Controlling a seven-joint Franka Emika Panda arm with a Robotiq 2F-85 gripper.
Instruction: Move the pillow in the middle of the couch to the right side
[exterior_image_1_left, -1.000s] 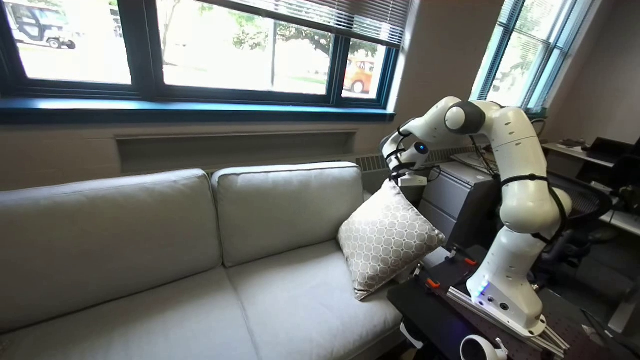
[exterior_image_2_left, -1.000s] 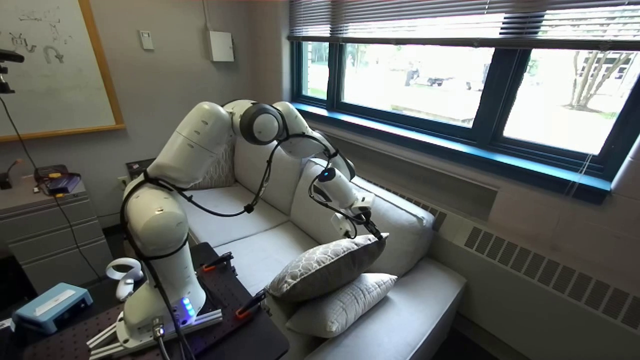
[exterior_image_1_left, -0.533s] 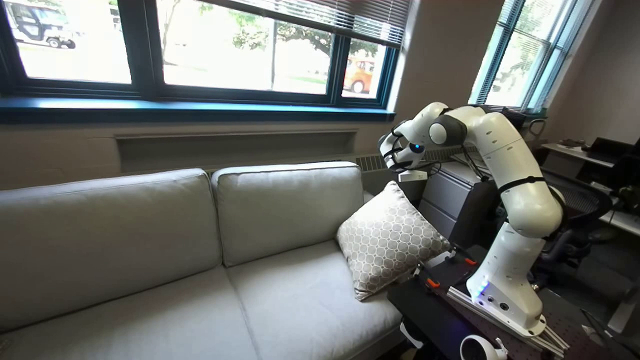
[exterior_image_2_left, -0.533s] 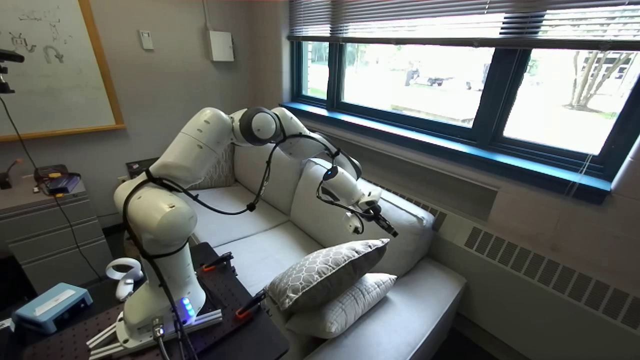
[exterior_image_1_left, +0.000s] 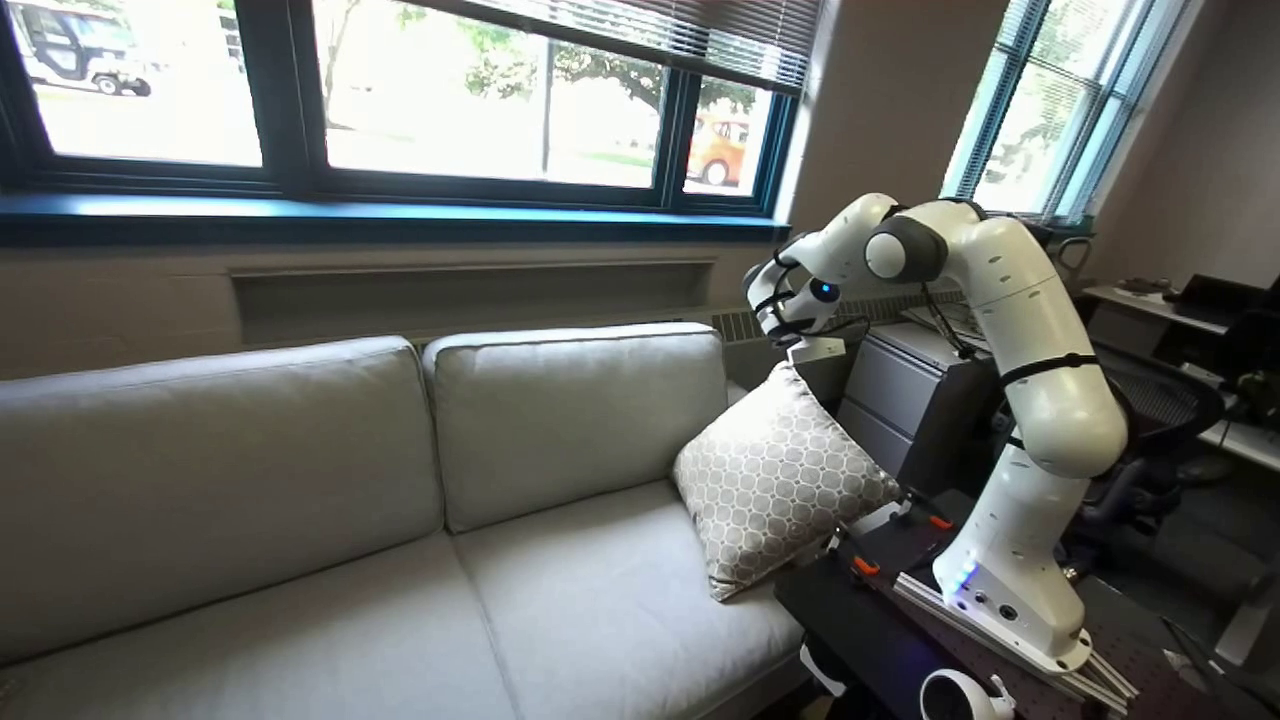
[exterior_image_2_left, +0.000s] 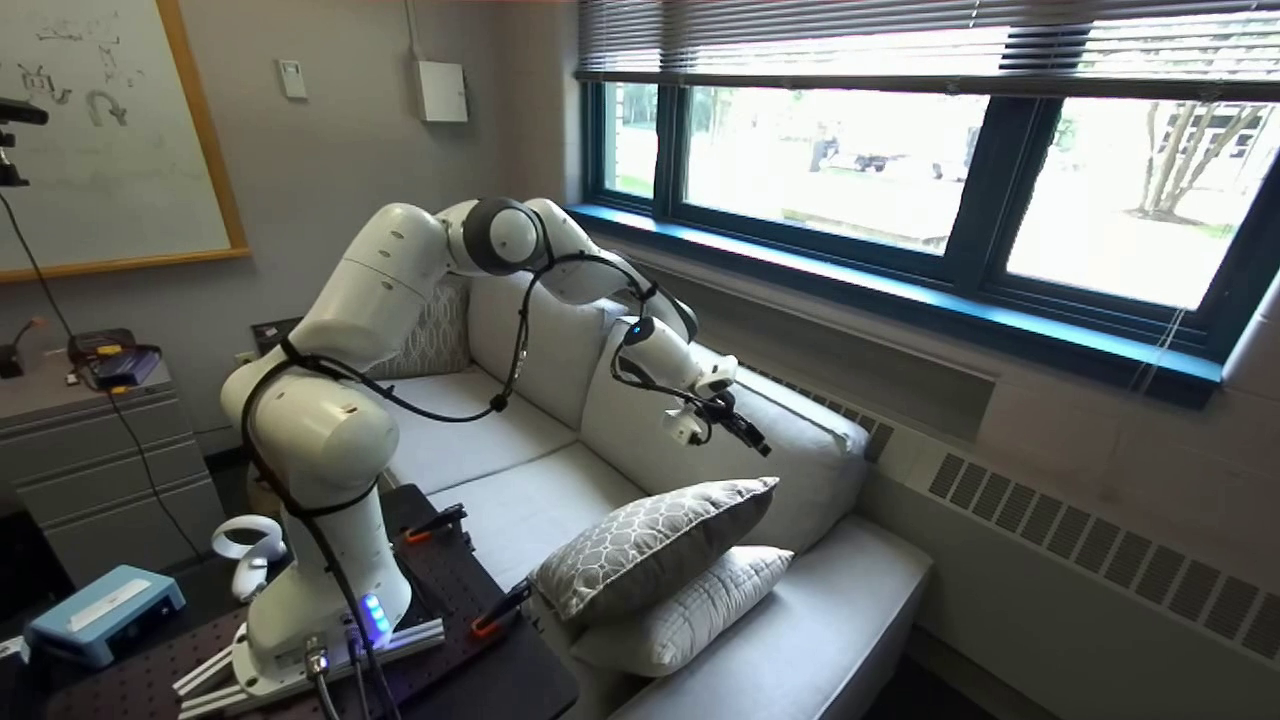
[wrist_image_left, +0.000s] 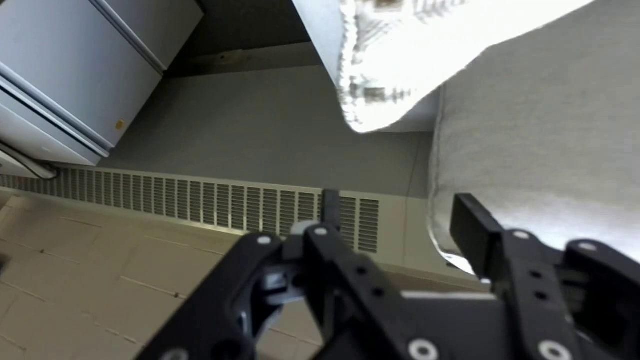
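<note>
- Daylight is coming through the window (exterior_image_2_left: 830, 170) under partly lowered blinds (exterior_image_2_left: 800, 45) and brightening the grey-beige couch (exterior_image_1_left: 270, 620), whose broad back cushions (exterior_image_1_left: 580, 430) are standing behind the seat.
- The pillow (exterior_image_1_left: 785, 480), large and lattice-patterned, is leaning at the couch end nearest the black table (exterior_image_1_left: 850, 620), tilted, one pointed corner standing upward.
- A small white pillow (exterior_image_2_left: 690, 612) is lying beneath it, beside the armrest (exterior_image_2_left: 800, 640); in an exterior view the larger one seems to be resting on it.
- Another patterned pillow (exterior_image_2_left: 437, 335) is sitting at the far end of the couch, partly hidden by the robot arm (exterior_image_2_left: 345, 290).
- Mounted on the table, the arm is reaching out over the couch, blue lights glowing on its base.
- The gripper (wrist_image_left: 400, 222) is hanging just above the pillow's upper corner and apart from it.
- Its black fingers (wrist_image_left: 472, 235) are standing wide of each other in the wrist view, a slotted vent (wrist_image_left: 215, 202) and a cushion edge showing behind the gap.
- From the top of that view the pillow's corner is poking in, washed out by brightness.
- Two orange-tipped clamps (exterior_image_2_left: 505, 603) are sitting at the table's edge, and a white controller (exterior_image_2_left: 253, 570) is lying near the arm's base.
</note>
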